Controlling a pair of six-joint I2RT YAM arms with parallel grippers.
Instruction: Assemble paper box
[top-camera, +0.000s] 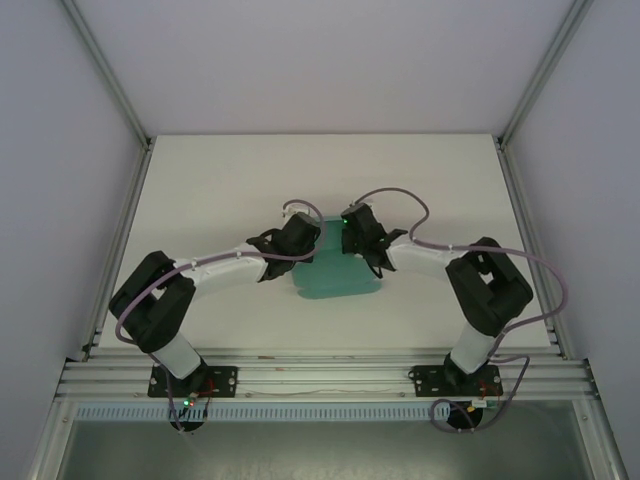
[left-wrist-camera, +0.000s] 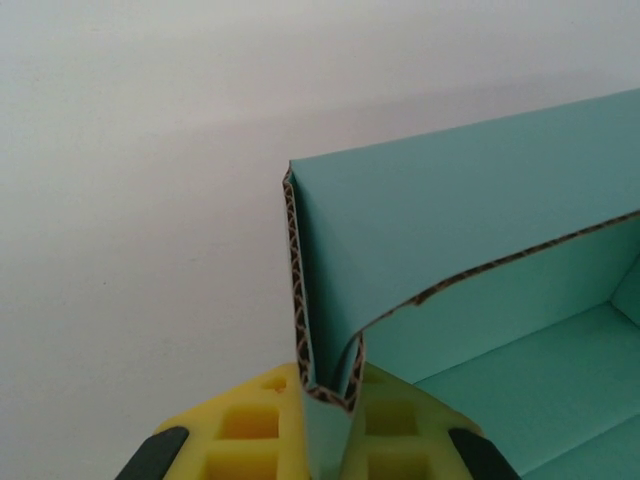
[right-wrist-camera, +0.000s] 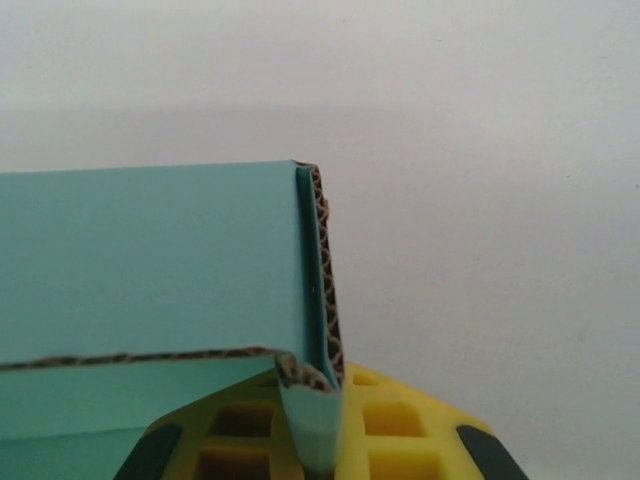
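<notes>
The teal-green paper box (top-camera: 335, 280) lies on the white table between the two arms, partly folded up. My left gripper (top-camera: 297, 238) sits at its far left corner and my right gripper (top-camera: 360, 234) at its far right corner. In the left wrist view the yellow fingers (left-wrist-camera: 245, 420) are shut on a doubled-over corrugated wall of the box (left-wrist-camera: 440, 230), with the box's inside floor showing at the right. In the right wrist view the yellow fingers (right-wrist-camera: 400, 420) pinch the folded side wall of the box (right-wrist-camera: 150, 260) at its corner.
The white table (top-camera: 200, 190) stretches behind and to both sides of the box. Metal frame rails (top-camera: 120, 230) run along the table's left and right edges, and a rail crosses the front by the arm bases.
</notes>
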